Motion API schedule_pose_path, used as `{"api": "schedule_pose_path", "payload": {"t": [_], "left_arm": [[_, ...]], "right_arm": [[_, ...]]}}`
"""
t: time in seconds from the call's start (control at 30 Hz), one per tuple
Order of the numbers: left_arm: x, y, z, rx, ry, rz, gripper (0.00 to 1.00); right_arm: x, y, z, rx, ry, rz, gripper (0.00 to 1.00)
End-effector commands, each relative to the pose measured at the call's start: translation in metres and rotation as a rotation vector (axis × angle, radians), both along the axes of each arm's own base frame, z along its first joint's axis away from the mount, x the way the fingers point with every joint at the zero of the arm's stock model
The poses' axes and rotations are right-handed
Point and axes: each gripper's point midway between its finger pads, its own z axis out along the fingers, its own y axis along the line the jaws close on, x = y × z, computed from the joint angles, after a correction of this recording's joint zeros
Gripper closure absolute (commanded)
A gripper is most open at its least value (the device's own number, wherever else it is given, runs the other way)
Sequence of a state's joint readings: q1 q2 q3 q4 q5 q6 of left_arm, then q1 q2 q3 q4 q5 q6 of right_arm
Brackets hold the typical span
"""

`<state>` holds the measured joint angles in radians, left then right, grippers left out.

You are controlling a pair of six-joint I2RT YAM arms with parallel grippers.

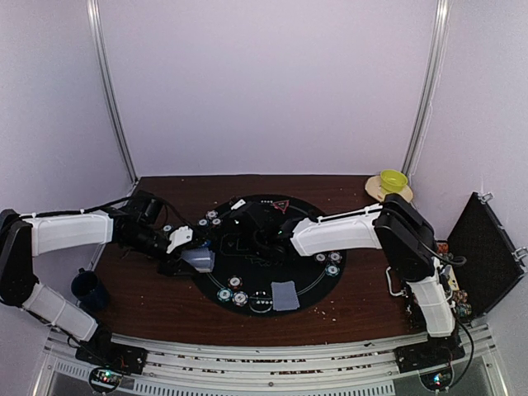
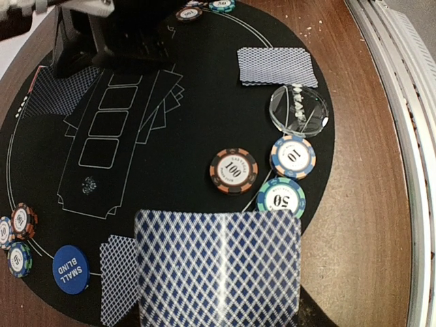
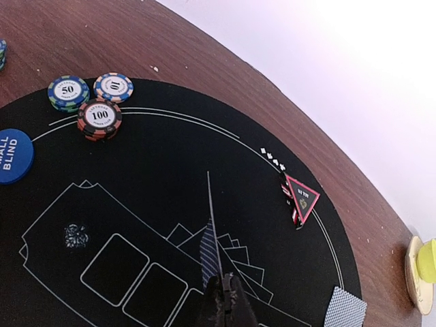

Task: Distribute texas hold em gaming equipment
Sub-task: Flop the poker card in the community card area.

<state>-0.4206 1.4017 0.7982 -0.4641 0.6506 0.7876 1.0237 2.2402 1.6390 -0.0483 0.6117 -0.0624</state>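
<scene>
Right gripper [image 3: 223, 289] pinched a blue-backed playing card [image 3: 210, 255] on edge, long axis pointing across the round black mat [image 3: 170, 170]; left gripper [image 1: 194, 252] clamped the deck flat. Brown wooden table [image 1: 371, 301], white walls [image 1: 272, 82].

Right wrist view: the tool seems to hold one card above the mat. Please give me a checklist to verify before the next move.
1. Right tool shut on the card: ok.
2. Card face up or down: cannot tell, it is seen edge-on.
3. Printed card boxes beneath are bare: ok.
4. Left tool holds the deck: ok.
5. The two tools are apart in the top view: ok.
</scene>
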Motion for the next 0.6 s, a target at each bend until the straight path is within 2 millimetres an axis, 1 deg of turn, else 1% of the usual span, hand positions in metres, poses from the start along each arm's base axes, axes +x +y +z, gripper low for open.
{"api": "schedule_pose_path", "payload": {"t": [0.0, 0.07, 0.2, 0.33, 0.57], "left_arm": [[0.002, -0.005, 0.013, -0.039, -0.046, -0.017, 0.53], [0.002, -0.005, 0.013, -0.039, -0.048, -0.016, 0.53], [0.002, -0.005, 0.013, -0.040, -0.048, -0.017, 0.53], [0.001, -0.005, 0.013, -0.041, -0.046, -0.019, 0.53], [0.001, -0.005, 0.013, -0.041, -0.047, -0.020, 0.53]], "right_arm": [[0.005, 0.018, -0.002, -0.074, -0.054, 0.042, 1.00], [0.004, 0.026, -0.009, -0.091, -0.054, 0.071, 1.00], [-0.003, 0.043, -0.022, -0.115, -0.051, 0.152, 1.00], [-0.010, 0.055, -0.033, -0.113, -0.030, 0.213, 1.00], [-0.021, 0.074, -0.043, -0.039, 0.015, 0.319, 1.00]]}}
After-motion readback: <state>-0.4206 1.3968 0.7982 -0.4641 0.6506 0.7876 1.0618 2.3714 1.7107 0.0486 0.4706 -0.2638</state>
